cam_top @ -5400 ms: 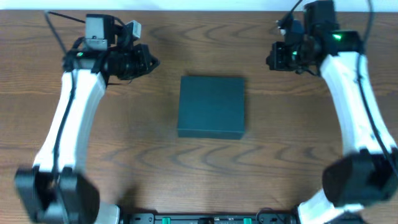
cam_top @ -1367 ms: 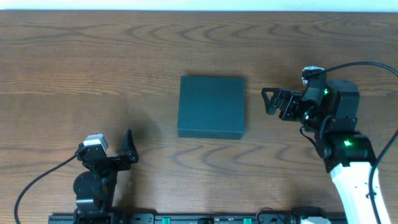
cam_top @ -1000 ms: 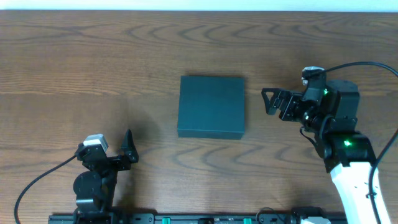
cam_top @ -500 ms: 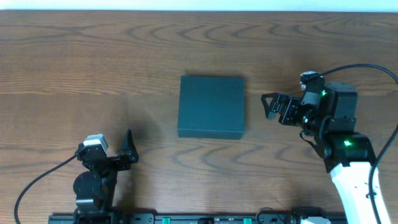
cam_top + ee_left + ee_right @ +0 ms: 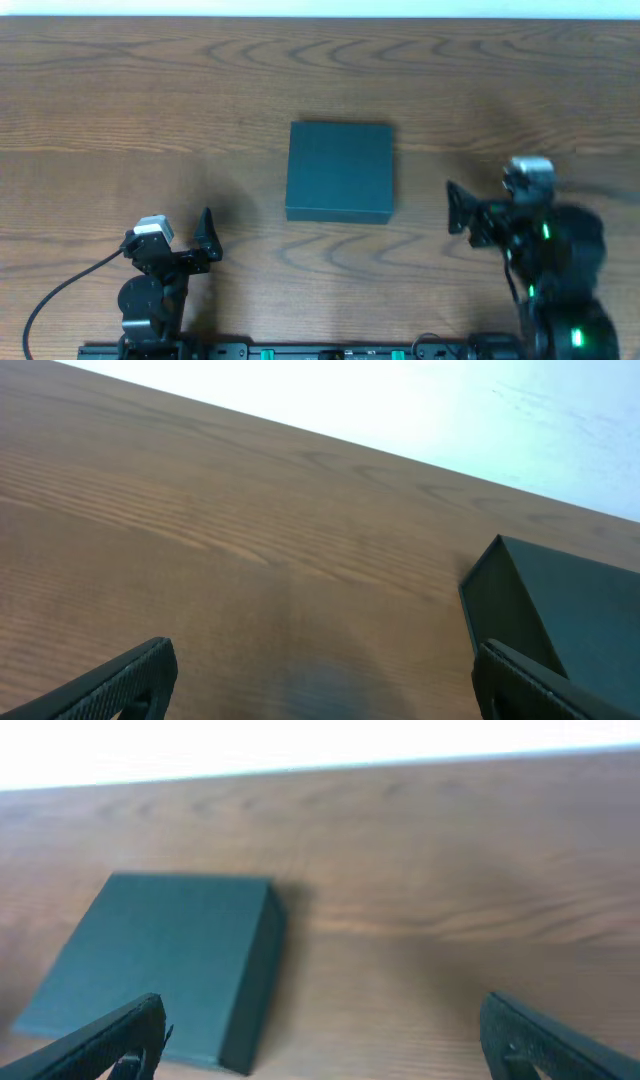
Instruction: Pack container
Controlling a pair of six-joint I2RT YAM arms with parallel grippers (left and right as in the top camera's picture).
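The container (image 5: 340, 172) is a dark green-black square box lying shut in the middle of the wooden table. My left gripper (image 5: 208, 235) rests near the front edge, left of the container, open with nothing between its fingers. In the left wrist view the container (image 5: 570, 610) shows at the right, just beyond the right finger (image 5: 540, 682). My right gripper (image 5: 456, 208) is blurred, open and empty, to the right of the container's front right corner and apart from it. In the right wrist view the container (image 5: 160, 950) lies ahead on the left, behind the left finger (image 5: 105, 1040).
Bare wood-grain table (image 5: 150, 90) surrounds the container on all sides. The arms' bases and a black rail (image 5: 330, 352) run along the front edge. A pale wall edge (image 5: 400, 400) lies beyond the far side of the table.
My right arm has pulled back toward the front edge and a little to the right, away from the container's right side. The left arm has also pulled back toward the front edge; the container has not moved.
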